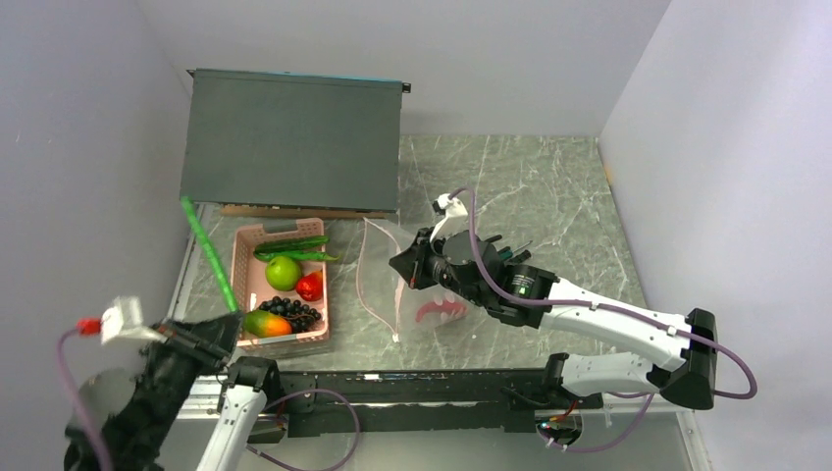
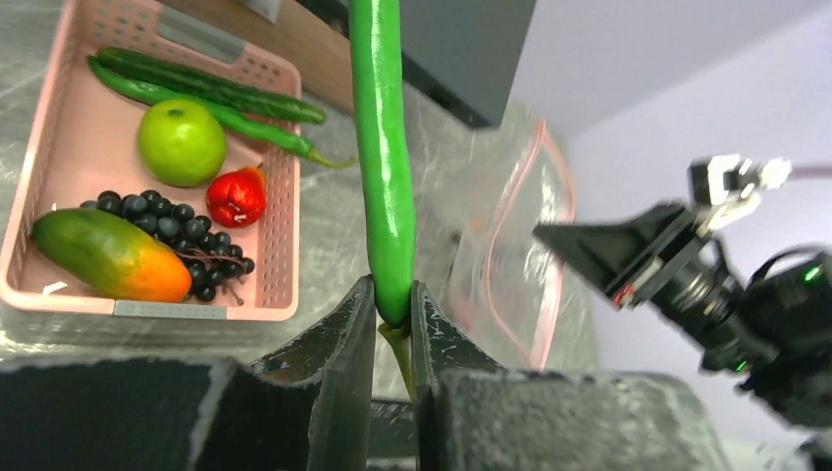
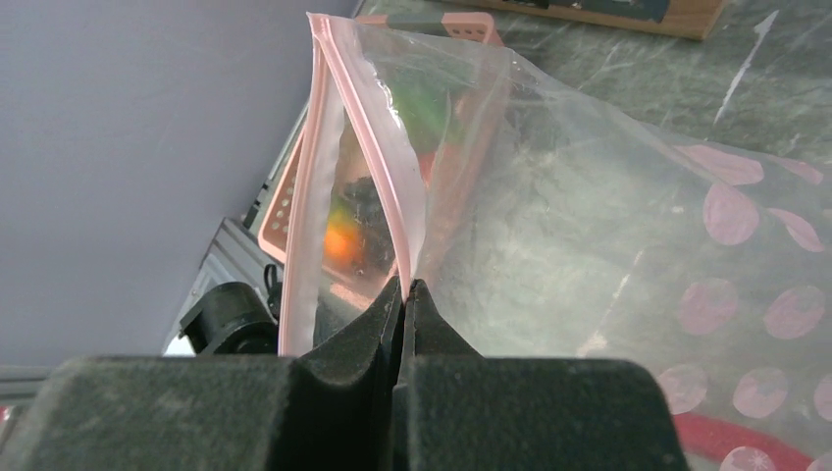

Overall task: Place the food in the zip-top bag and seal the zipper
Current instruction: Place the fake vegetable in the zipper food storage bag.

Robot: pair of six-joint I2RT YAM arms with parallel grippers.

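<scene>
My left gripper (image 2: 393, 299) is shut on the stem end of a long bright green pod (image 2: 381, 147), held upright above the table; it shows in the top view (image 1: 208, 253) left of the pink basket. My right gripper (image 3: 404, 287) is shut on the pink zipper strip (image 3: 378, 167) of the clear zip-top bag (image 1: 417, 280) and holds its mouth open toward the basket. The bag (image 2: 510, 235) stands right of the pod. A green apple (image 1: 283, 272), red fruit (image 1: 310, 286), mango (image 1: 266, 323), grapes (image 1: 294, 311) and two darker pods (image 1: 292, 246) lie in the basket.
The pink slotted basket (image 1: 242, 285) sits on the marble table left of the bag. A dark grey box (image 1: 291, 140) stands behind it at the back. White walls close in both sides. The arm rail (image 1: 412, 385) runs along the near edge.
</scene>
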